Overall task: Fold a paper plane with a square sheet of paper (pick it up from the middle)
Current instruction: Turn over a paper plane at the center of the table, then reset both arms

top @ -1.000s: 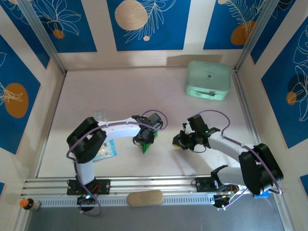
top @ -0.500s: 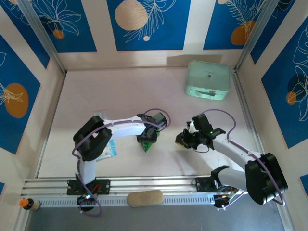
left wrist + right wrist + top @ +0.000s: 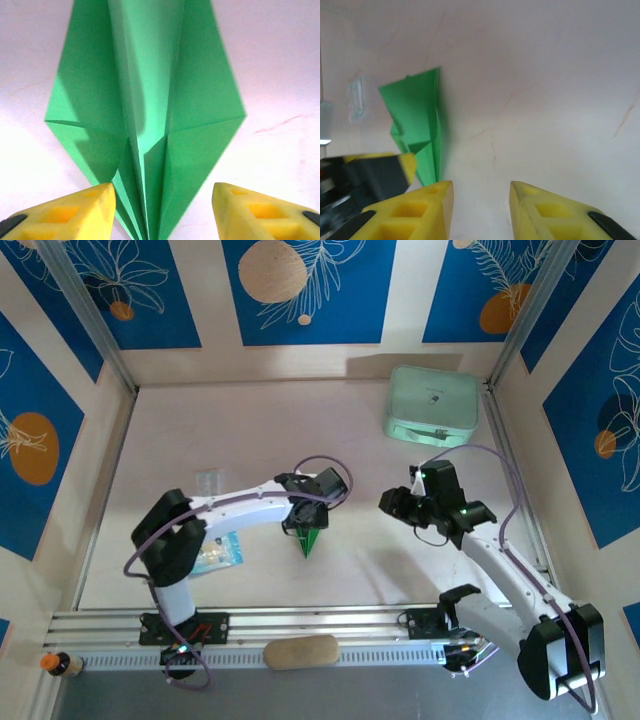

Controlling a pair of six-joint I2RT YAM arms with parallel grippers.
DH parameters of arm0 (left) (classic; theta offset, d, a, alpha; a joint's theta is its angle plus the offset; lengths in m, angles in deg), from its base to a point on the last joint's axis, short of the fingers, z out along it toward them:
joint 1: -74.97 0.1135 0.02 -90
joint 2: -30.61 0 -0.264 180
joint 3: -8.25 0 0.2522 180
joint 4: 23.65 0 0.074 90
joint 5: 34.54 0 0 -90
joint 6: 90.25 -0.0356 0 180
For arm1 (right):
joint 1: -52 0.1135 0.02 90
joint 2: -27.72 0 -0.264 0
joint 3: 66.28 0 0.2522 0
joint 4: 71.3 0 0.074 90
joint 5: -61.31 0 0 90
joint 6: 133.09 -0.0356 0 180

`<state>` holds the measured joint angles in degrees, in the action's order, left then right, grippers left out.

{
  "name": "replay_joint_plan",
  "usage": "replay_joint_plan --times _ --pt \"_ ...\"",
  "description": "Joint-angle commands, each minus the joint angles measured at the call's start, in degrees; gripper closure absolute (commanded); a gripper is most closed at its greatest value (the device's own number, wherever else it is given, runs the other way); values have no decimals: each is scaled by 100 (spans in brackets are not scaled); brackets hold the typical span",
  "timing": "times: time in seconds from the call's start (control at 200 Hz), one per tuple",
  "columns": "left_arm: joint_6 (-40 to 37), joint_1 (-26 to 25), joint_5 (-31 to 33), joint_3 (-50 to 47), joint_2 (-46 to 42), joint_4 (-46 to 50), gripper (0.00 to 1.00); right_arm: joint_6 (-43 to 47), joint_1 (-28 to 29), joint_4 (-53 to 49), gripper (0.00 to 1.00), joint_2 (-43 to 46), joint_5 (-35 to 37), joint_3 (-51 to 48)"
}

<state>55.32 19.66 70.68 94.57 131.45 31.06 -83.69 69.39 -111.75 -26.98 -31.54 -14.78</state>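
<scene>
On the pale table (image 3: 250, 430), midway between the two arms, the paper plane (image 3: 145, 110) lies folded, a bright green dart with its centre crease raised and its wings flaring out to either side. The left gripper (image 3: 162, 212) stands over the end where the creases converge. Its yellow fingers (image 3: 75, 215) are spread well apart on either side of the paper and clamp nothing. From above, the plane (image 3: 311, 542) pokes out just beneath that gripper (image 3: 306, 528). The right gripper (image 3: 392, 502) hangs apart to the side, jaws parted over bare table, nothing between them. Its own camera catches the plane (image 3: 417, 115) off to its left.

The danger now looks to be in the parting. One finger sits very near a loose lower flap, so a sideways or dragging exit could catch it and pull the folds open or skid the light paper across the table. A careless sweep by the right arm could do the same. A mint case (image 3: 432, 406) and a clear packet (image 3: 218, 552) lie well away.
</scene>
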Motion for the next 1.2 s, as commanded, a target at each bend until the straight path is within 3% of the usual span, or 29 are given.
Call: replay_joint_plan --times 0.0,0.135,0.215,0.305,0.37,0.465,0.68,0.785,0.835,0.935,0.98,1.04,1.1,1.14,1.195 --pt "147 -60 318 -210 -519 152 47 399 -203 -395 63 153 656 190" --pt "-95 -31 1085 -632 -1387 53 46 1124 -252 -114 58 416 1944 250" --pt "-515 115 1771 -927 -1912 1 37 1970 -285 894 52 486 2645 -138" --pt "-1260 523 2451 -1417 -2439 -303 27 3114 -385 2532 49 354 2743 -838" --pt "-1869 927 2859 -1841 -2813 -722 17 3375 -576 3557 46 -41 2762 -1212" --pt "-3004 1568 3328 -2574 -3340 -1845 12 3640 -849 4336 45 -872 2508 -1319" --pt "-4361 3087 2681 -3666 -3792 -3915 10 3744 -1350 6510 45 -1823 1088 -1815" --pt "-5077 3445 2415 -4192 -3435 -5186 9 3859 -1574 7095 45 -2058 599 -1894" --pt "-4960 3655 2192 -4041 -3285 -4998 8 3686 -1728 7341 45 -2259 276 -1918" --pt "-5297 3882 1685 -4111 -2967 -5776 7 3748 -1760 8421 43 -3100 58 -2092" --pt "-5539 3960 1444 -4345 -2792 -6419 7 3789 -1688 8888 38 -3401 36 -2064" --pt "-5852 4016 1314 -4672 -2467 -7382 7 3753 -1643 7577 36 -3099 402 -1645" --pt "-6096 4064 1152 -4965 -2064 -8353 7 3441 -1638 7632 31 -3372 1069 -1442" --pt "-6311 4089 1104 -4986 -1839 -8768 6 3426 -1734 7313 2 -3236 916 -1409" --pt "-6339 4217 617 -4963 -1768 -8693 7 3462 -1661 7521 1 -3308 1067 -1457"
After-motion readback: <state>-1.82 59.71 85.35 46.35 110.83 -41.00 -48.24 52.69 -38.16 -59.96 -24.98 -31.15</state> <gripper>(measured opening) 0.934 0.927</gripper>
